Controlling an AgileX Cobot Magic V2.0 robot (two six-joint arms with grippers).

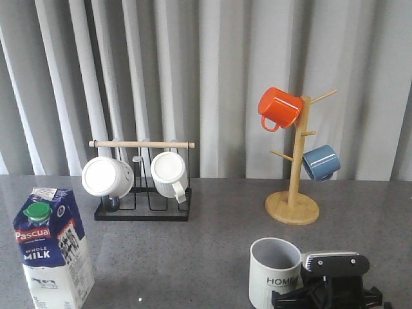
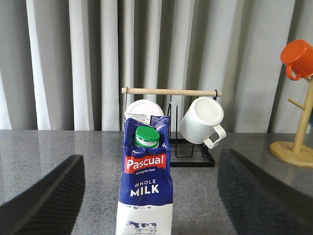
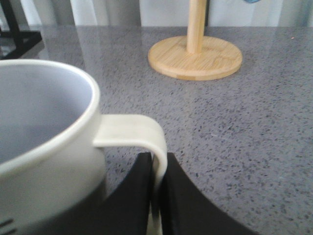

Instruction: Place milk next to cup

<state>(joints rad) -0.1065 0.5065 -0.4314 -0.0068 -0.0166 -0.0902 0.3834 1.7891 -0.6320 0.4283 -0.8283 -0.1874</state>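
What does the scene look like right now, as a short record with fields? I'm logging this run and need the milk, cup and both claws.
milk: carton upright at the table's front left, cap on, not gripped
cup: HOME mug upright at front right, far from the milk
left claw: open, facing the milk, apart from it
right claw: shut on the cup's handle
backdrop: black mug rack, wooden mug tree

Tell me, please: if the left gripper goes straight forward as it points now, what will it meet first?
Most likely the milk: it stands ahead of the left gripper, in line with the gap between its open jaws. The black mug rack is further behind. Exact depth is unclear.
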